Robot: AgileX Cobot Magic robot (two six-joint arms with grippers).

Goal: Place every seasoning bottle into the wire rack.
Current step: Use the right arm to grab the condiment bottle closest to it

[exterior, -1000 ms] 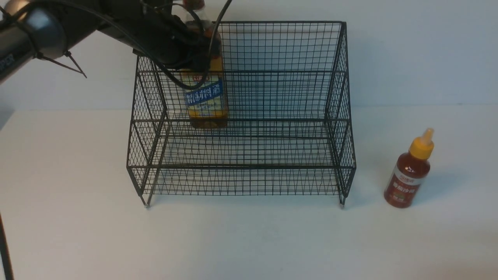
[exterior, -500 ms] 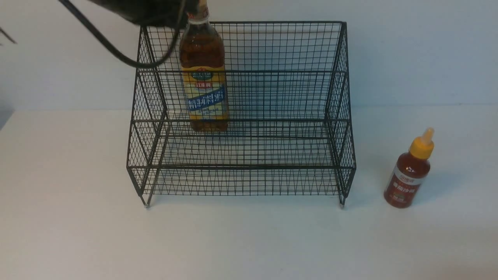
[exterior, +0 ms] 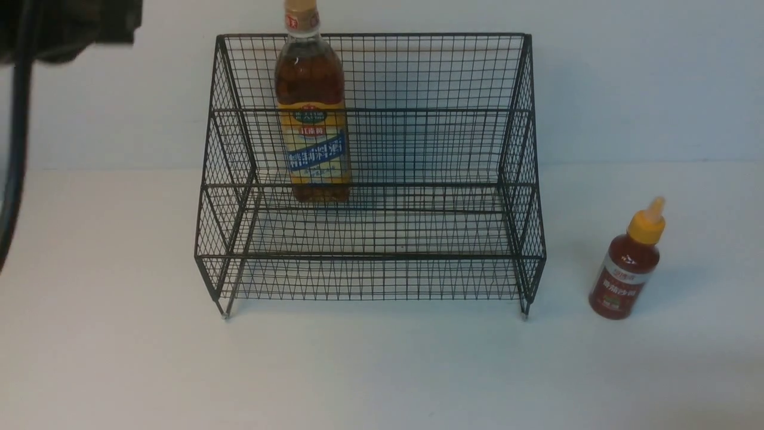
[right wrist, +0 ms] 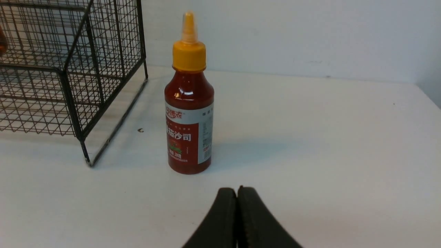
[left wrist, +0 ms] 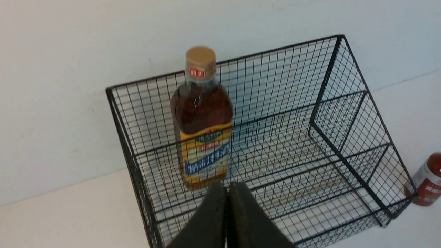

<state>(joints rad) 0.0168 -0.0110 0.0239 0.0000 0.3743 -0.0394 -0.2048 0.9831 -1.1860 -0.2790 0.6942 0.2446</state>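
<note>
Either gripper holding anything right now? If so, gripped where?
Nothing held. Left gripper and right gripper are both shut, empty; amber bottle and red bottle stand free.

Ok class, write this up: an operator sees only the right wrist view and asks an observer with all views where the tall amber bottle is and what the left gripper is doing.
Operator: Is the tall bottle in the rack?
Observer: Yes, the tall amber bottle stands upright on the floor of the wire rack, toward its left side.
Operator: Is the left gripper holding it?
Observer: No, the left gripper is shut on nothing, apart from the bottle.
</note>
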